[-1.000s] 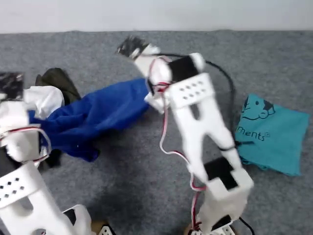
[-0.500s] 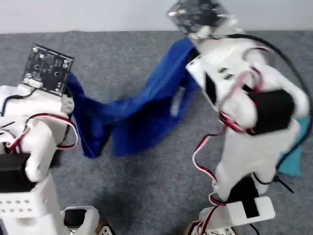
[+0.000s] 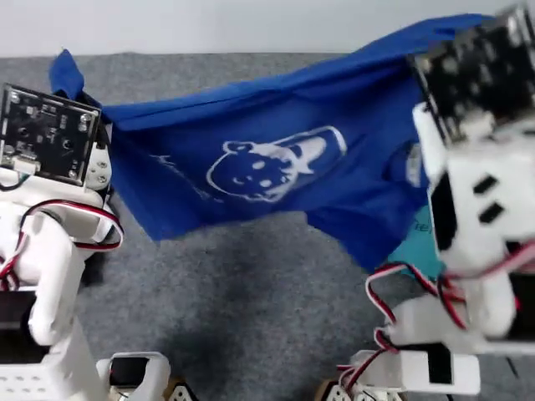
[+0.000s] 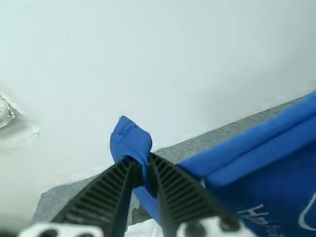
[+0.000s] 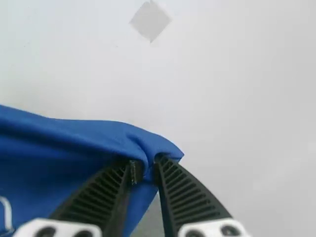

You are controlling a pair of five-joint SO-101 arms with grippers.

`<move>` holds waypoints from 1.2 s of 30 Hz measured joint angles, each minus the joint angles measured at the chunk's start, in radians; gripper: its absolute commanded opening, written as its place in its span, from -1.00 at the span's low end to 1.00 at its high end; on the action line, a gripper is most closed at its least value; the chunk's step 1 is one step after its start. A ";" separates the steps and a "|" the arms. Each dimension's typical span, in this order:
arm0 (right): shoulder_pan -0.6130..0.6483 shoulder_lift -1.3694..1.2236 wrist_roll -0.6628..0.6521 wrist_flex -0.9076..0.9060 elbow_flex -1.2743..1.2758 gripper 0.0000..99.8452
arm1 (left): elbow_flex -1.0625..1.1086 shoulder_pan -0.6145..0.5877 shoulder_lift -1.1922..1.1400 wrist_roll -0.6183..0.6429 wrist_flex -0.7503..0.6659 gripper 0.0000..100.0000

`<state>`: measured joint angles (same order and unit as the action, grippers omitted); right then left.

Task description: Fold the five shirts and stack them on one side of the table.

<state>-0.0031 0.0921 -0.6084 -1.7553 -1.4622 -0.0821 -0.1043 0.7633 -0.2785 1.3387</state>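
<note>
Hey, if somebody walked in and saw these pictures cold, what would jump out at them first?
The blue shirt, held up above the grey table and spread wide between the two arms, with its white cartoon print facing the high view. The left pincer is clamped on one top corner and the right pincer on the other. A teal shirt peeks out on the table beneath it, near the right arm.

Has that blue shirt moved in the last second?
Yes. The blue shirt rose off the grey table, spreading out up toward the far wall.
</note>
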 measured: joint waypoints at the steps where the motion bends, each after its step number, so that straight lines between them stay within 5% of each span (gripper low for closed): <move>1: 0.000 0.014 -0.008 0.000 0.006 -0.98 | 0.000 0.000 0.000 0.000 0.009 -0.99; 11: -0.005 0.083 -0.017 0.000 0.264 -0.98 | 0.009 0.000 0.002 0.000 0.245 -0.99; 17: 0.021 0.083 -0.002 0.000 0.598 -0.98 | 0.204 0.002 0.002 -0.043 0.358 -0.99; 28: 0.069 0.080 0.002 0.305 1.289 -0.98 | 0.848 0.029 0.000 -0.055 0.147 -0.99; 36: 0.009 0.077 0.002 0.511 1.447 -0.98 | 0.884 0.144 0.000 -0.055 0.166 -0.88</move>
<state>0.0061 0.1688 -0.6068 -1.2444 -0.0153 0.8017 0.0399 0.7633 -0.3337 1.5044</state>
